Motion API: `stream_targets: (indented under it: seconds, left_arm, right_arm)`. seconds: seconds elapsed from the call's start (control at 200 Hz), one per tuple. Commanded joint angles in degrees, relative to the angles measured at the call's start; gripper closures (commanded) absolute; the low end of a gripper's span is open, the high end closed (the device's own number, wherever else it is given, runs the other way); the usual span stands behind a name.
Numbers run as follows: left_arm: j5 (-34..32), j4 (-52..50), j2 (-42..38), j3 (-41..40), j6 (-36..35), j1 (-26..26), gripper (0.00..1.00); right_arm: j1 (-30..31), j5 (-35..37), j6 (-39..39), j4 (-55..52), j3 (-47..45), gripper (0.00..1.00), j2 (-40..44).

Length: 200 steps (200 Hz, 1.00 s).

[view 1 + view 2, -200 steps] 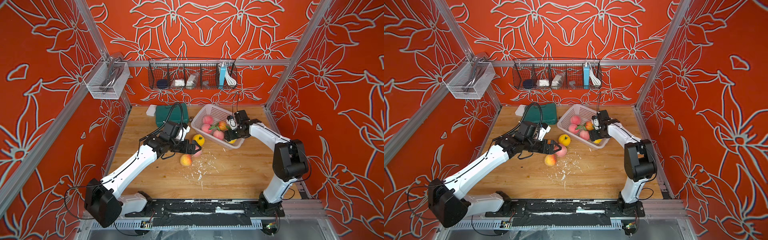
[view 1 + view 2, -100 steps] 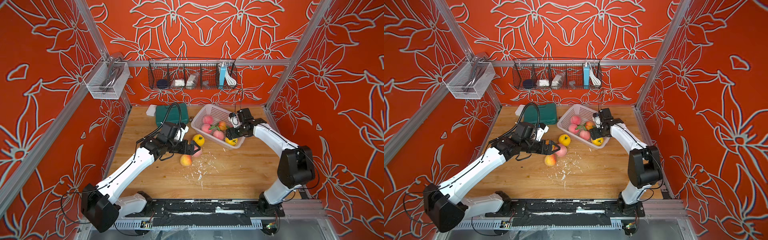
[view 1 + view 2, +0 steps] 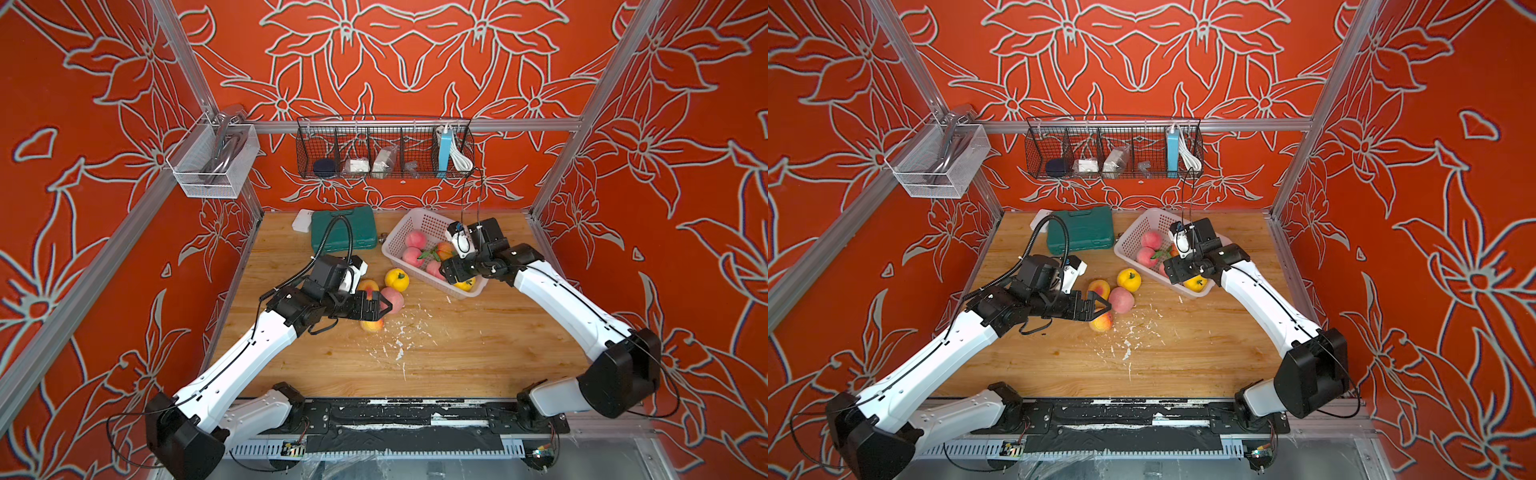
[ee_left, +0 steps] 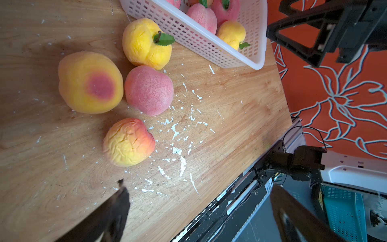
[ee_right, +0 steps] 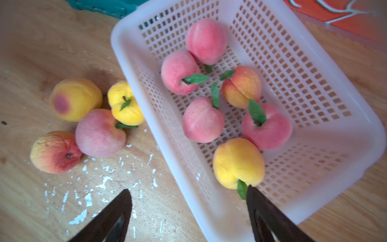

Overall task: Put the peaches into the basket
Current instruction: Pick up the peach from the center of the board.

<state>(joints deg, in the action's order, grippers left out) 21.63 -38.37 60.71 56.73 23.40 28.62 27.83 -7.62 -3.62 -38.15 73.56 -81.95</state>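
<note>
Altogether I count ten peaches [image 5: 202, 119]: six in the basket [image 5: 293, 52], four loose on the counter [image 3: 478, 353] at its 7 o'clock. Both top views hide some of the six behind the right arm [image 3: 561, 303]; the right wrist view shows all. Left end effector [image 3: 379, 306] gapes empty above the loose four; right end effector [image 5: 187, 190], likewise spread and empty, over the basket's rim.

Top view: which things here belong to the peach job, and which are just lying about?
Job: basket; six peaches in it; four peaches on the table beside it.
Lying about: green case; small white box beside it; black wire rack; white mesh bin; white flakes on the table.
</note>
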Motion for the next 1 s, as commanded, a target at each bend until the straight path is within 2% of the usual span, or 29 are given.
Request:
stream_targets:
  seconds: [0.0,0.27,0.56,0.996]
  left_arm:
    - [-0.90,-2.18,-2.26,-0.86,0.22,0.34,0.01]
    - [-2.14,-3.54,-5.53,-3.55,1.16,0.30,0.01]
    - [-3.08,-2.95,-6.18,-5.44,2.12,0.26,0.01]
    - [-2.55,-1.19,-4.90,-6.44,2.40,0.21,0.01]
  right_arm:
    - [3.37,-0.22,-3.78,-0.56,-1.05,0.12,1.35]
    - [9.51,-1.49,-8.36,3.43,-2.07,0.12,1.28]
    - [14.35,-4.68,-12.32,9.42,-4.12,0.13,-2.64]
    - [16.34,-7.51,-14.84,16.65,-4.33,0.13,-12.50]
